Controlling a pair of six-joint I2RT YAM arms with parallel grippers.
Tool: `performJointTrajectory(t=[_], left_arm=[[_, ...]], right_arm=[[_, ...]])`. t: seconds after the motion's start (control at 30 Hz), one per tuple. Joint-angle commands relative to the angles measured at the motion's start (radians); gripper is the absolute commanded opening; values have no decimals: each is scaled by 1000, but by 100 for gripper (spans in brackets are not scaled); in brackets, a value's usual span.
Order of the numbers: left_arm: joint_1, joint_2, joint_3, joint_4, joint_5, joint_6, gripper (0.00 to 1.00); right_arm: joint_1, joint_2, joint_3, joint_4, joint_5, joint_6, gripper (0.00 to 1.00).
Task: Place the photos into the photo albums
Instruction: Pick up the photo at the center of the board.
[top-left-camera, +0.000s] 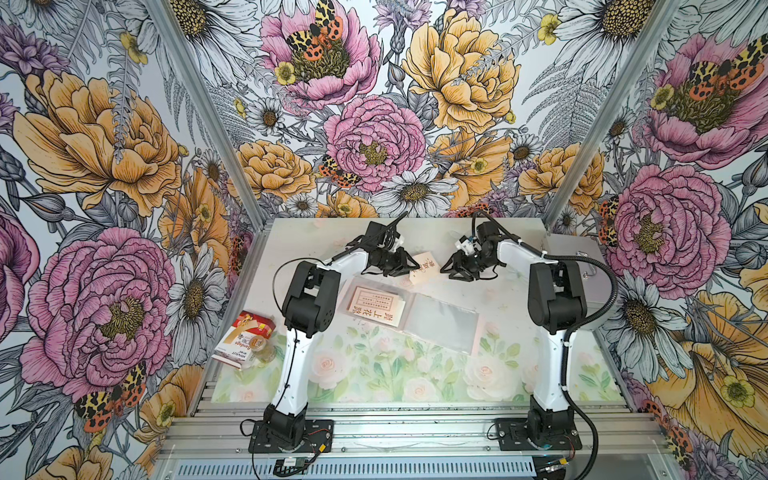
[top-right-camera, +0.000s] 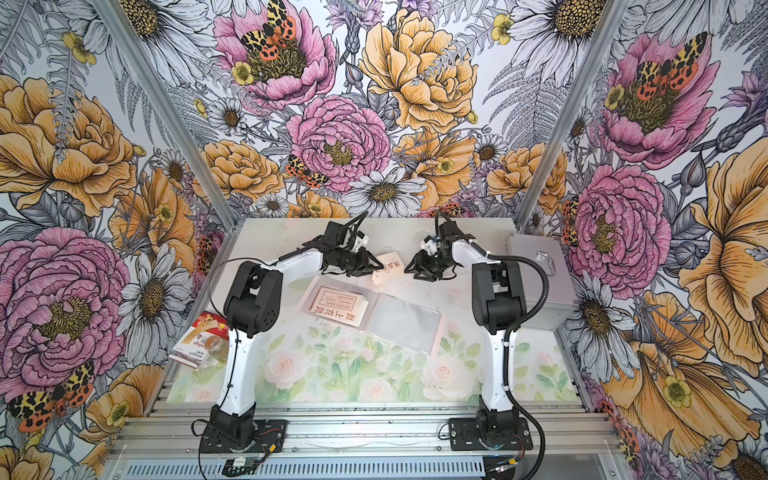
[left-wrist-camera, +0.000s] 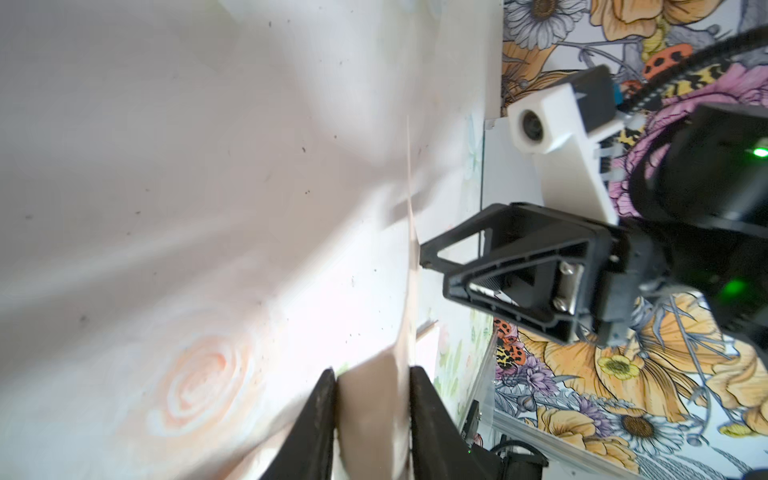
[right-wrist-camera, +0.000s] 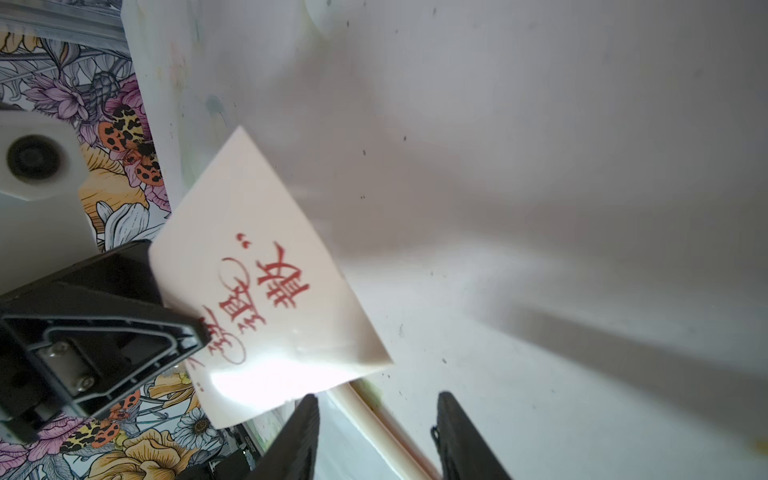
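Note:
A cream photo (top-left-camera: 424, 267) (top-right-camera: 388, 266) with red characters is lifted over the back of the table, and my left gripper (top-left-camera: 409, 266) (left-wrist-camera: 372, 374) is shut on one of its edges. In the left wrist view the card (left-wrist-camera: 374, 415) fills the gap between the black fingers. My right gripper (top-left-camera: 446, 269) (right-wrist-camera: 378, 399) is open and empty, facing the photo (right-wrist-camera: 257, 282) from the other side and close to its free edge. The pale-pink photo album (top-left-camera: 440, 322) (top-right-camera: 403, 318) lies open below both grippers. Cream photos (top-left-camera: 376, 305) lie on its left page; the right sleeve page shows none.
A red-and-white bandage carton (top-left-camera: 245, 338) and a small tape roll (top-left-camera: 264, 347) lie at the table's left edge. A silver metal case (top-right-camera: 536, 282) stands at the back right, behind the right arm. Floral walls enclose the table on three sides.

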Motion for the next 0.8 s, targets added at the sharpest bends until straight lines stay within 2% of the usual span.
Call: performJointTrajectory(t=[0.0, 0.33, 0.6, 0.67, 0.77], left_arm=[[24, -92, -43, 2, 108, 67, 31], [50, -183, -137, 1, 183, 108, 32], [41, -185, -134, 1, 195, 108, 32], [37, -188, -130, 1, 204, 110, 32], [34, -188, -128, 1, 214, 110, 32]], right_arm=[[-9, -38, 43, -3, -41, -32, 48], [14, -70, 99, -1, -242, -69, 49], [51, -74, 120, -1, -282, -62, 49], [63, -71, 119, 0, -307, -64, 47], [75, -73, 116, 0, -322, -72, 39]])
